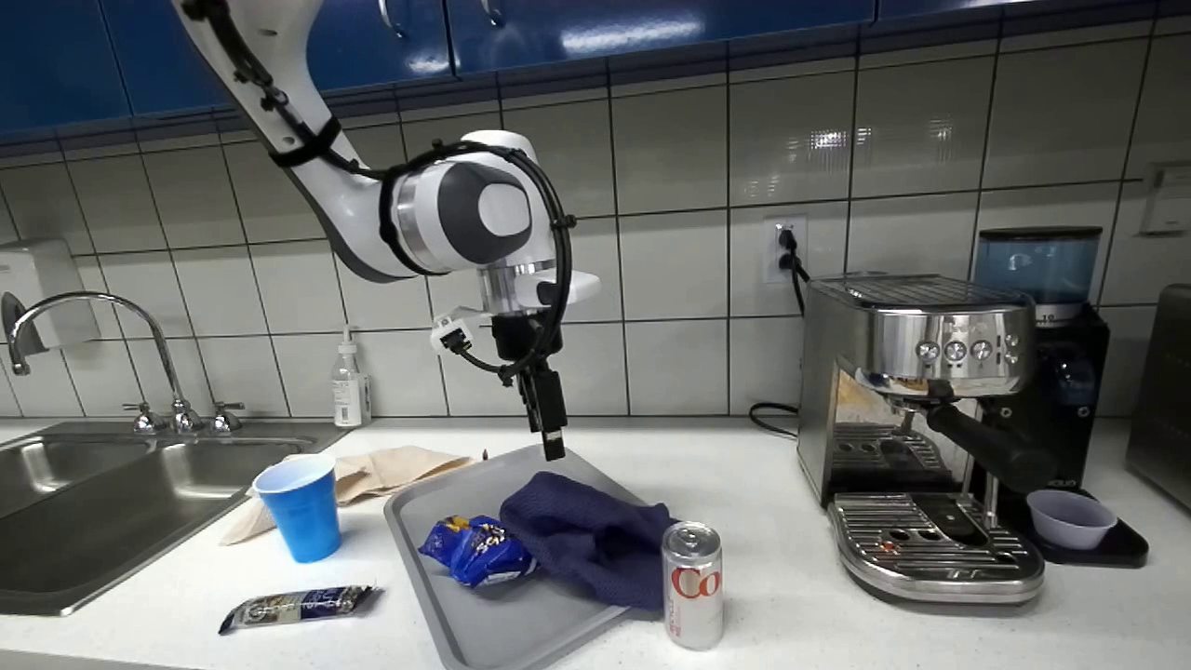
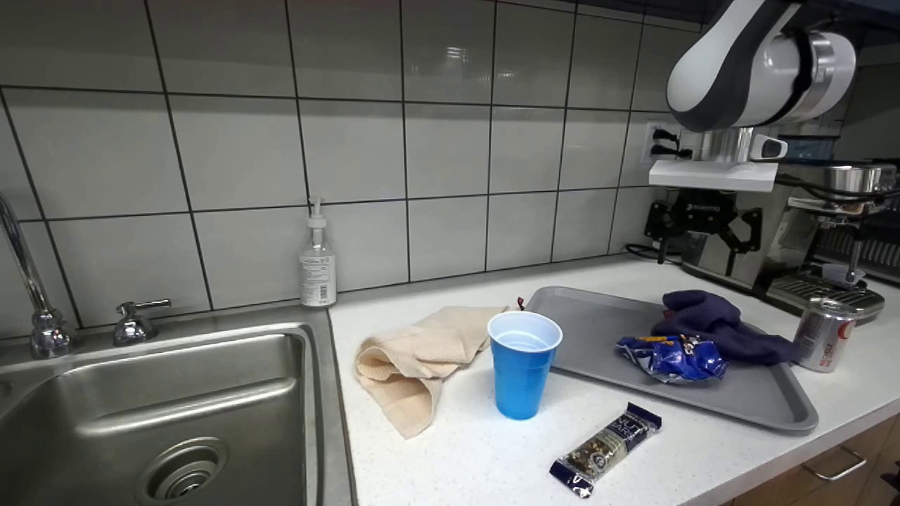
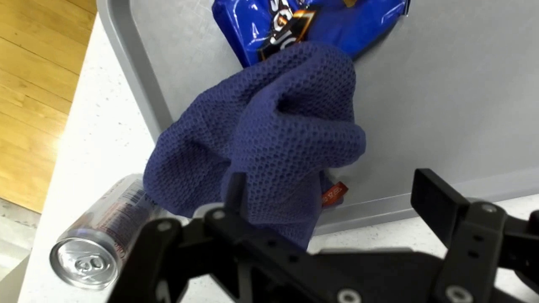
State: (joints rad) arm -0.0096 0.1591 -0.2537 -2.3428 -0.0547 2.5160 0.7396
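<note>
Wrist view shows a navy waffle-knit towel (image 3: 290,147) bunched on the gray tray (image 3: 446,105), one end spilling over the tray's rim toward a silver Coke can (image 3: 88,263) that stands just outside it; whether cloth and can touch is hard to tell. On the tray, just beside the towel, lies a crinkled blue snack bag (image 3: 252,25). The towel should handle as light, limp and hardly slippery, with nothing to break; its raised middle fold looks the surest hold, as flat cloth near the tray's surface could slip from a pinch. Above the tray, near its rim, hangs the gripper (image 3: 329,179), holding nothing; in an exterior view its fingers (image 2: 662,251) are spread wide, apart from the towel.
</note>
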